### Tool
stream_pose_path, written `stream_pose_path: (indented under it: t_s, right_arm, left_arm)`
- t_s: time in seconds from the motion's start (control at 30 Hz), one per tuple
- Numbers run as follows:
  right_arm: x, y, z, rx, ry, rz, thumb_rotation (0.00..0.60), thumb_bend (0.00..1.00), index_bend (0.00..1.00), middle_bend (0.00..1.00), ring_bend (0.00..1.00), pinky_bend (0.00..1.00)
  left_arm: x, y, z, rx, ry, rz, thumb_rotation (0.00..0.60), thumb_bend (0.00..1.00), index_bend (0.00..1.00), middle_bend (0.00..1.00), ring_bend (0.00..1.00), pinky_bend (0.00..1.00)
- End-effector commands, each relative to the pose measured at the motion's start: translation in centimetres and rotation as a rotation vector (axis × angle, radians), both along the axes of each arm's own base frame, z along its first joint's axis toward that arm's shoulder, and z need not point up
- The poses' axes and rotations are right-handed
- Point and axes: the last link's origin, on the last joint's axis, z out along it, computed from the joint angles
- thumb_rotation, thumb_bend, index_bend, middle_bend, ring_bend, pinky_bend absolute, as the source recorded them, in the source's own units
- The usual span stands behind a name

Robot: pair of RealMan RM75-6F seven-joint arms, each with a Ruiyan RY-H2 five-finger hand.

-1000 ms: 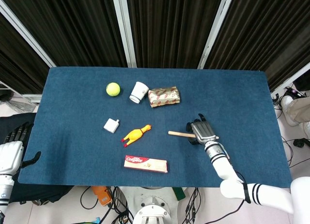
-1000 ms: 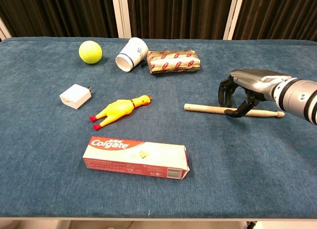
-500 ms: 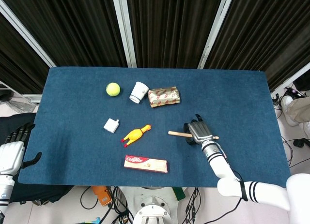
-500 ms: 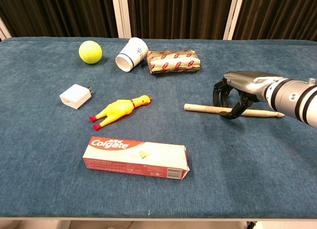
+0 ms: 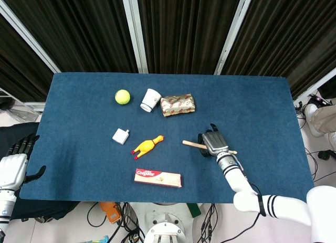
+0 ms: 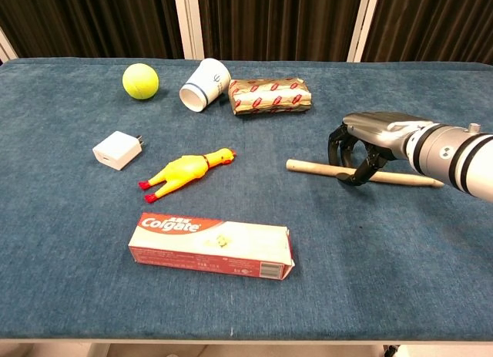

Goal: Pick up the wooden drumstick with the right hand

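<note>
Straddling one wooden drumstick [image 6: 312,168]: the right robot hand [image 6: 362,141].

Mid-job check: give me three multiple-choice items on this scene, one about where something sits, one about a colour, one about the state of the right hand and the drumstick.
1. What lies directly right of the paper cup?
A. the tennis ball
B. the wrapped packet
C. the toothpaste box

2. What colour is the rubber chicken?
A. yellow
B. green
C. white

3. How do the right hand and the drumstick stand?
A. the stick is lifted clear of the table
B. the hand is far from the stick
C. the hand arches over the stick, which lies on the table

Answers:
1. B, the wrapped packet sits against the cup's right side, while the tennis ball is to its left.
2. A, its body is yellow with red feet.
3. C, the fingers curl down on both sides of the stick, which lies flat on the blue table; a closed grip is not visible.
</note>
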Motion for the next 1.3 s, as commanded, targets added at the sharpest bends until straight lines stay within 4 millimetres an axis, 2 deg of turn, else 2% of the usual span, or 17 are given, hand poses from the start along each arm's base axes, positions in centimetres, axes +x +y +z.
stream_pose_path:
  t_s: [0.03,0.47,0.8,0.97,1.1,1.3]
  right_arm:
    - [0.0,0.0,-0.2,0.012,0.001,0.001,0.600,0.56,0.54,0.53,0.31,0.00]
    - [0.7,-0.4,-0.2,-0.005,-0.040,0.004,0.600,0.69,0.63,0.58,0.39,0.00]
    - [1.7,-1.8,1.9,-0.027,-0.087,-0.019,0.600,0.71,0.66,0.58,0.40,0.00]
    - [3.1,-3.4,4.2,-0.066,-0.121,-0.011,0.600,0.71,0.67,0.59,0.41,0.00]
    - [5.1,-4.6,6.0,-0.106,-0.205,-0.003,0.600,0.72,0.69,0.60,0.41,0.00]
    - [8.2,-5.1,7.9,-0.175,-0.318,0.099,0.600,0.72,0.70,0.60,0.41,0.00]
  left_arm:
    - [0.0,0.0,0.0,-0.002,0.000,0.001,0.600,0.28,0.01,0.00,0.00,0.10]
    - [0.0,-0.1,0.0,-0.005,-0.001,0.005,0.600,0.28,0.01,0.00,0.00,0.10]
    - [0.0,-0.2,0.0,-0.012,-0.005,0.011,0.600,0.28,0.01,0.00,0.00,0.10]
    - [-0.1,-0.2,0.0,-0.014,-0.006,0.016,0.600,0.28,0.01,0.00,0.00,0.10]
    - [0.0,-0.1,0.0,-0.016,-0.006,0.018,0.600,0.28,0.01,0.00,0.00,0.10]
    - [-0.1,-0.1,0.0,-0.011,-0.008,0.024,0.600,0.28,0.01,0.00,0.00,0.10]
